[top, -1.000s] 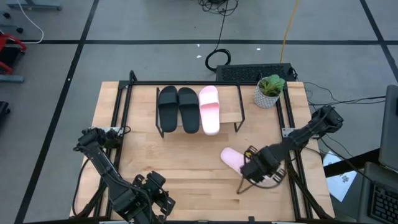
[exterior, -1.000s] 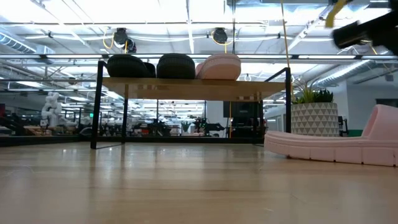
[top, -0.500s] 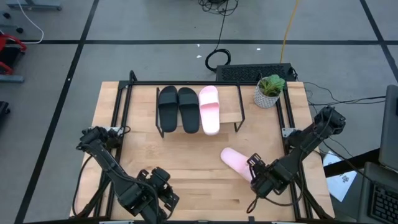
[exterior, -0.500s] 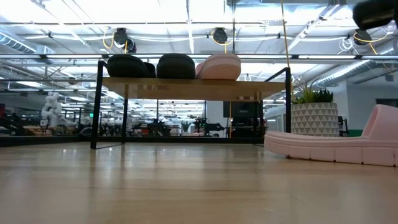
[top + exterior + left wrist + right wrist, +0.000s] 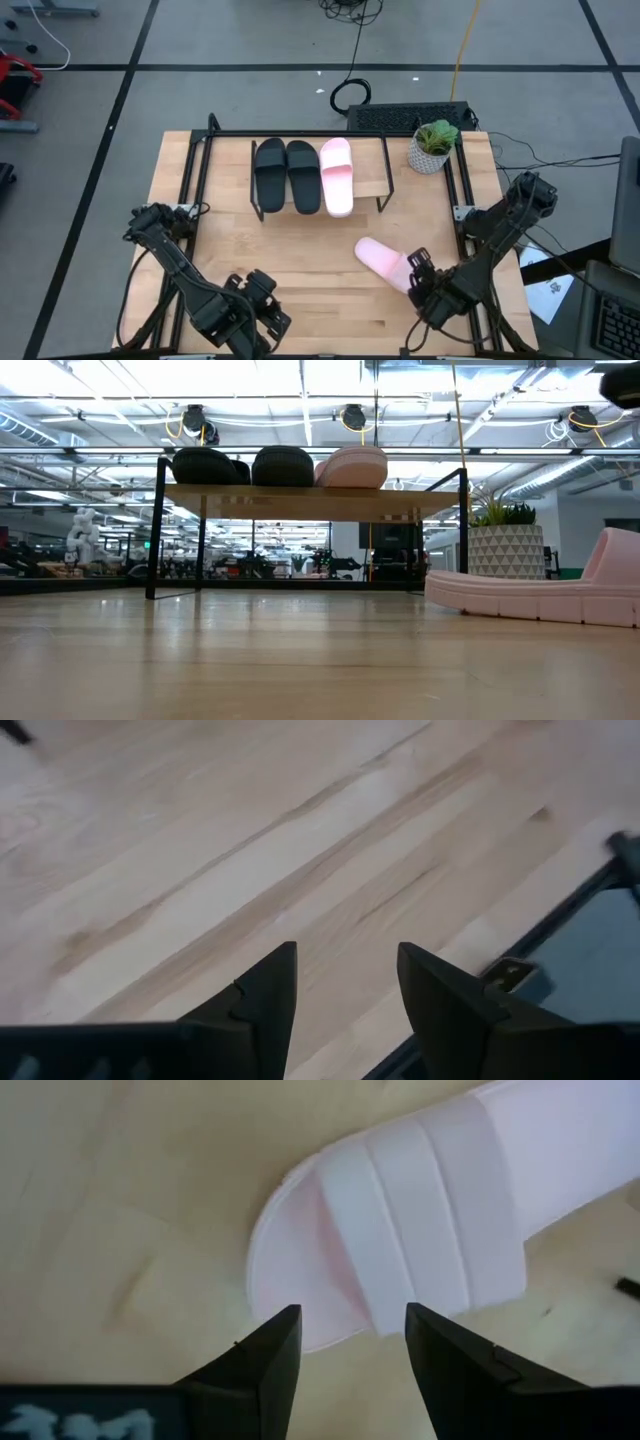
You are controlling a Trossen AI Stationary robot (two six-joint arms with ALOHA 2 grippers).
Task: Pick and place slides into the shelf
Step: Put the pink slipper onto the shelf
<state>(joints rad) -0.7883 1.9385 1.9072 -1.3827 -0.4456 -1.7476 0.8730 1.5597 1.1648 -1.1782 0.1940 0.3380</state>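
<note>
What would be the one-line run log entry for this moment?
shelf: two black slides, one pink | pink slide: on table, not held | right gripper: open, above it | left gripper: open, near table's front edge

The wooden table (image 5: 230, 260) carries the shelf (image 5: 370, 185), a potted plant (image 5: 433, 146) at its far right corner, and one pale pink slide (image 5: 385, 263) lying loose on the boards near the right side. On the shelf's plank top sit two black slides (image 5: 286, 175) and another pink slide (image 5: 338, 176), side by side.
</note>
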